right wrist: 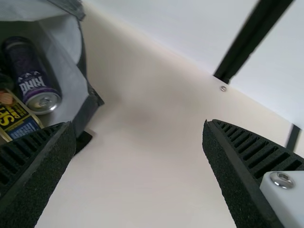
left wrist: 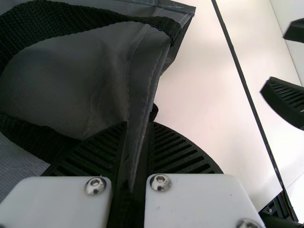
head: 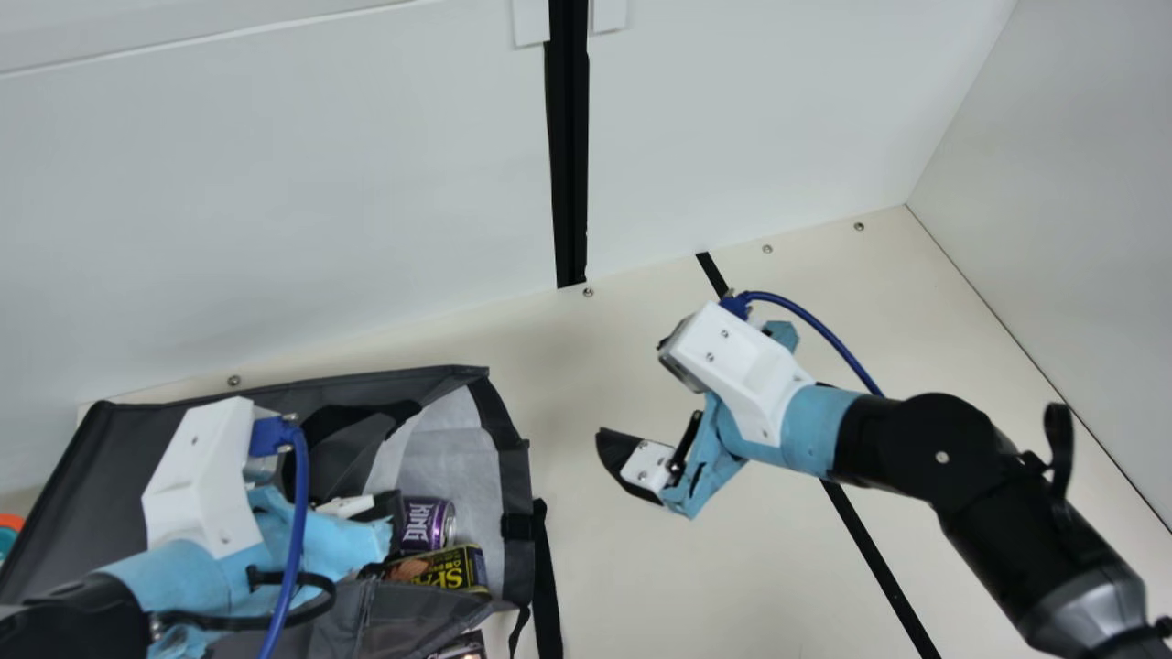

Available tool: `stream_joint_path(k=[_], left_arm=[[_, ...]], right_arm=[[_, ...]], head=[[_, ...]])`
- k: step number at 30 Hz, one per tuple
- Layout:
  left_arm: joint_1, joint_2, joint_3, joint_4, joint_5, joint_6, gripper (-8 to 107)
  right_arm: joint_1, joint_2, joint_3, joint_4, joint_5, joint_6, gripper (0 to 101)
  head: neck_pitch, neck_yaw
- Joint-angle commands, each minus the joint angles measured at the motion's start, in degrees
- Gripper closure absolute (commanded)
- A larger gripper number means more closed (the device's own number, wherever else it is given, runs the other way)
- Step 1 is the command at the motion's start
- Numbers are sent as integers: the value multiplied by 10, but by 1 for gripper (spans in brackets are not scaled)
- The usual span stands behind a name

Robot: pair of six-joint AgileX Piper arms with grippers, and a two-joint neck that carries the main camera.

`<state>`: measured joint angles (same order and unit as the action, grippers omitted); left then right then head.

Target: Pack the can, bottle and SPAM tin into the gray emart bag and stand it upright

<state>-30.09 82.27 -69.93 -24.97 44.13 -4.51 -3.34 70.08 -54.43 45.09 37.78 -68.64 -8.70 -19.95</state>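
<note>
Got bag [head: 69, 485] lying on table [head: 641, 567], mouth facing toward right arm's side. Got can [head: 427, 523] on its side in bag, just inside the mouth. Got tin [head: 453, 569] in bag too, right beside can, label showing. Left claw [head: 394, 535] at bag, clenched on a fabric edge, handle [left wrist: 76, 19] looping nearby. Right claw [head: 648, 432] outside bag, off its mouth, released, fingers wide apart. Black strap [head: 547, 586] trailing just outside bag's mouth.
</note>
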Motion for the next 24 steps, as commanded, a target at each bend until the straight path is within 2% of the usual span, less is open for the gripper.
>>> stream_joint_path(k=[1,11,24], left_arm=[[0,0,0,0,0,0,107],[0,0,0,0,0,0,107],[0,0,0,0,0,0,107]], right_arm=[[-11,-14,3,-20,-4,24,6],[-63,-75,19,-109,-7,119,6],[-117,-134,28,-248,-1,270,6]], head=[[-13,0],[-13,0],[-13,0]])
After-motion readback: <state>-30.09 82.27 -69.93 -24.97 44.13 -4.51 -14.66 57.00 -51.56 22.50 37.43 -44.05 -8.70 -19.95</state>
